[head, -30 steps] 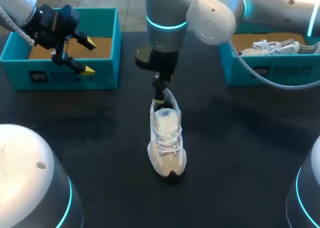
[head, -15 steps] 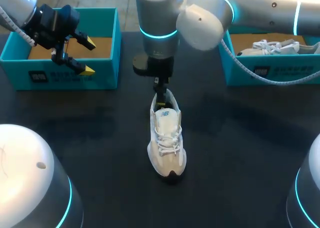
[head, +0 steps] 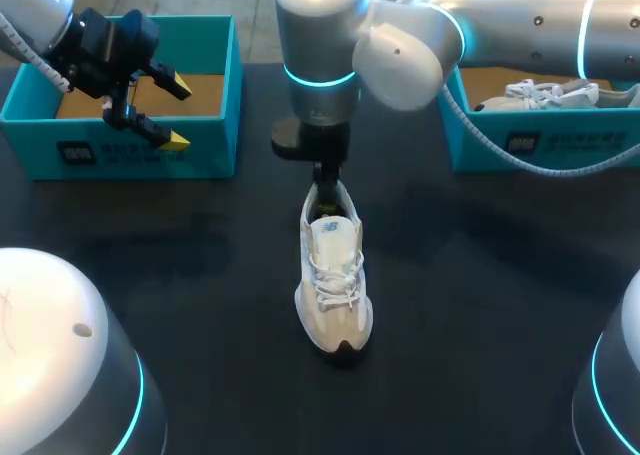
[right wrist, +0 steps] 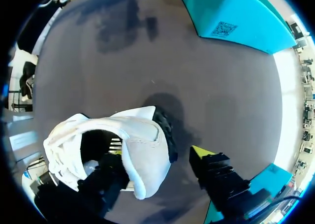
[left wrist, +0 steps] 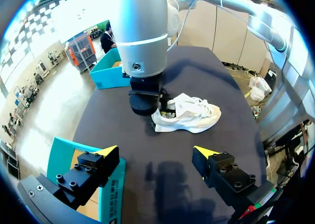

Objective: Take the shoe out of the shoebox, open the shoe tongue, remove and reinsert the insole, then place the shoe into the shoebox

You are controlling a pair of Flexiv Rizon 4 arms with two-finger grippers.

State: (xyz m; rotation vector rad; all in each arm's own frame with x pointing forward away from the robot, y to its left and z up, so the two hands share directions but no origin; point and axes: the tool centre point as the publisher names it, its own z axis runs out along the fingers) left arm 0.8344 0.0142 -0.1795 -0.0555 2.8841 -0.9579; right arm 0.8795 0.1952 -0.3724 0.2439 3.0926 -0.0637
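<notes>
my right gripper [right wrist: 157, 157] straddles the heel, one finger inside, the other just clear, so nothing is pinched yet. left gripper [left wrist: 155, 149] hangs wide over its box [head: 215, 75]. shoe [head: 335, 275] stands upright mid-table [head: 500, 275]. it looks light with a soft upper; i'd grip the stiffer heel.

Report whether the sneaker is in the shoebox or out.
Out: the white sneaker stands upright on the black table.

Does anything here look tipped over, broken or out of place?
Nothing stands out. The white shoe stands upright on the table, and the right gripper straddles its heel, one finger inside.
</notes>
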